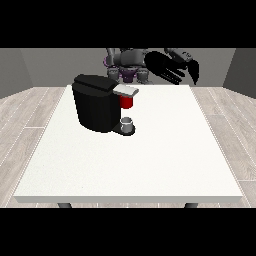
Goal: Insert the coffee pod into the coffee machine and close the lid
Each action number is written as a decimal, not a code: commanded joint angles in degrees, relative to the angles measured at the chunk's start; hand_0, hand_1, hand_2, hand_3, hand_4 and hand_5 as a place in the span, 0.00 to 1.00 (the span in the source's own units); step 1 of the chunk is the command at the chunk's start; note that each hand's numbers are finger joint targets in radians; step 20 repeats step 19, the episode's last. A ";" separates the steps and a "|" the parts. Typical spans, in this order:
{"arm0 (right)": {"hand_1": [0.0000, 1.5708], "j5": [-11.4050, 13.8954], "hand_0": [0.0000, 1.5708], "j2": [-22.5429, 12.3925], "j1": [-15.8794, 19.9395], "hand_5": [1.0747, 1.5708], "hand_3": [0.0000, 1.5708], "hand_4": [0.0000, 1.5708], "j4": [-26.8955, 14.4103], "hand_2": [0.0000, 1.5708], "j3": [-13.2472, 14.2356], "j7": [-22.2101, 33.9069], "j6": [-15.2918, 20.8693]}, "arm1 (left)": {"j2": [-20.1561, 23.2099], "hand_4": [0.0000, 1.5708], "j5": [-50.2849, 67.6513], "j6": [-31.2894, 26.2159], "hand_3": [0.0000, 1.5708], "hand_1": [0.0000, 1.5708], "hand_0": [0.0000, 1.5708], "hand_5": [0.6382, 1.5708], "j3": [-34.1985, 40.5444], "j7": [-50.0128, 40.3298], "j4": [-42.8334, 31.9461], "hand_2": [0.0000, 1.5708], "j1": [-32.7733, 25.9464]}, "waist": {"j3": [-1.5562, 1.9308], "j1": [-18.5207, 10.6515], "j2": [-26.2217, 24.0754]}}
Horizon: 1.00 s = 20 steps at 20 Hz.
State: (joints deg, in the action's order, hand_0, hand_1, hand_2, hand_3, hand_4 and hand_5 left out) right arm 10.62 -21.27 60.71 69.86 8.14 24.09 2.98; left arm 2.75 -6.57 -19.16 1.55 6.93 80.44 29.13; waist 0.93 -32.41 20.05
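A large white table [165, 165] stands on pale wooden flooring [25, 125]; grey walls [50, 65] behind.

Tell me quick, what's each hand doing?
Hand at the view's right: open, raised, holding nothing.
Other hand: not in view.

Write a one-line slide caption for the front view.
Open hand raised above the table, right of the coffee machine.

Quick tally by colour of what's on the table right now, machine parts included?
Black: 1, the coffee machine
Red: 1, a red thing at the machine
Grey: 2, a small grey thing on the machine's base and the machine's lid
Total: 4
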 commanded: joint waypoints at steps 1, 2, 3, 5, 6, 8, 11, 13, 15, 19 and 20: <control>0.00 -1.19 0.00 2.17 5.25 1.00 0.00 0.00 -1.07 0.00 -1.07 -5.03 -0.87 | -0.49 0.20 0.35 0.15 0.00 0.00 0.00 1.00 -0.08 -0.81 0.16 0.00 2.34 | -0.94 -1.21 2.52; 0.00 -0.53 0.00 3.81 5.11 1.00 0.00 0.03 -0.50 0.00 -2.35 -5.64 -0.13 | 1.53 0.21 1.35 -0.32 0.00 0.00 0.00 1.00 2.42 -0.45 -1.27 0.00 3.28 | -0.96 0.19 2.75; 0.00 -0.68 0.00 2.61 5.49 1.00 0.00 0.08 -2.94 0.00 -1.54 -7.52 -0.98 | 1.12 0.19 0.16 0.54 0.00 0.00 0.00 1.00 1.38 -0.17 0.16 0.00 2.28 | -0.95 0.03 3.39; 0.00 -0.10 0.00 5.01 5.11 1.00 0.00 0.06 -3.57 0.00 -3.13 -9.28 -0.39 | 1.65 0.19 0.74 0.22 0.00 0.00 0.00 1.00 2.10 -0.12 -0.06 0.00 2.48 | -0.95 1.25 2.60; 0.00 -1.94 0.00 3.19 5.73 1.00 0.00 0.00 -5.92 0.00 -0.22 -10.48 -1.20 | 1.33 0.20 1.89 -1.55 0.00 0.00 0.00 1.00 1.08 -0.71 1.94 0.00 0.49 | -0.94 0.07 1.67; 0.00 -0.66 0.00 4.72 7.03 1.00 0.00 0.00 -7.30 0.00 -0.83 -12.12 0.93 | 0.08 0.22 0.82 -0.94 0.00 0.00 0.00 1.00 -0.68 -0.78 2.65 0.00 -0.17 | -0.95 -0.70 1.85; 0.00 -1.69 0.00 10.21 3.51 1.00 0.00 0.00 -4.84 0.00 -4.70 -14.20 -0.91 | 0.54 0.21 0.16 0.73 0.00 0.00 0.00 1.00 0.84 -0.20 0.53 0.00 -3.18 | -0.95 4.56 -2.62; 0.00 -2.13 0.00 10.55 3.72 1.00 0.00 0.00 -6.43 0.00 -3.84 -16.41 -0.46 | 0.17 0.16 0.85 -0.10 0.00 0.00 0.00 1.00 0.09 -2.33 1.91 0.00 -4.25 | -0.93 4.36 -4.07; 0.00 -1.74 0.00 14.04 -0.32 1.00 0.00 0.14 -5.33 0.00 -6.29 -20.29 -0.13 | -0.04 0.17 0.76 1.55 0.00 0.00 0.00 1.00 1.12 -2.67 2.19 0.00 -5.66 | -0.92 6.77 -6.14; 0.00 -2.79 0.00 20.91 -7.44 1.00 0.00 0.17 -0.62 0.00 -13.02 -20.00 -0.34 | 1.50 0.17 1.68 2.19 0.00 0.00 0.00 1.00 5.19 2.38 -3.82 0.00 -11.39 | -0.96 13.99 -11.30; 0.00 -2.79 0.00 20.91 -7.44 1.00 0.00 0.17 -0.62 0.00 -13.02 -20.00 -0.34 | 1.50 0.17 1.68 2.19 0.00 0.00 0.00 1.00 5.19 2.38 -3.82 0.00 -11.39 | -0.96 13.99 -11.30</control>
